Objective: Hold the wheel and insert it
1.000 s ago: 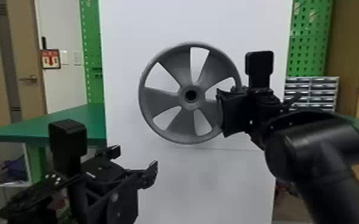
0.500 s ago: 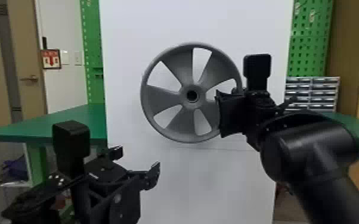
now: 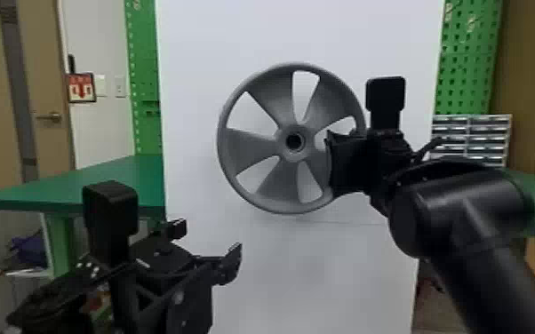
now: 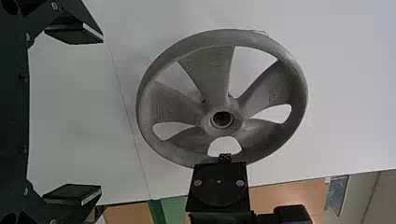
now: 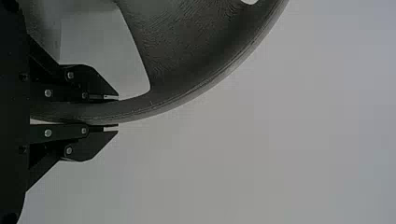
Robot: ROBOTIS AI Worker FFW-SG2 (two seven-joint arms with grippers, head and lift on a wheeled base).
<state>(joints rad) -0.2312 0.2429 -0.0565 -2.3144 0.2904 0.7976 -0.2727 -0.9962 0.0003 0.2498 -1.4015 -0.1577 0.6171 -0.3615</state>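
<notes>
Workshop: green pegboard [image 3: 471, 80], small drawers [image 3: 486, 137]

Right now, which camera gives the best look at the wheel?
The left wrist view, where the wheel shows its hub, all five spokes and most of its rim. The right wrist view has a close-up of rim held in the right tool. The head view has it nearly face-on, but that tool covers part of one side.

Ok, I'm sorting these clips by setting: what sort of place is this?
Probably a workshop or lab. Behind the white panel are green pegboard, a rack of small drawers and a green table.
</notes>
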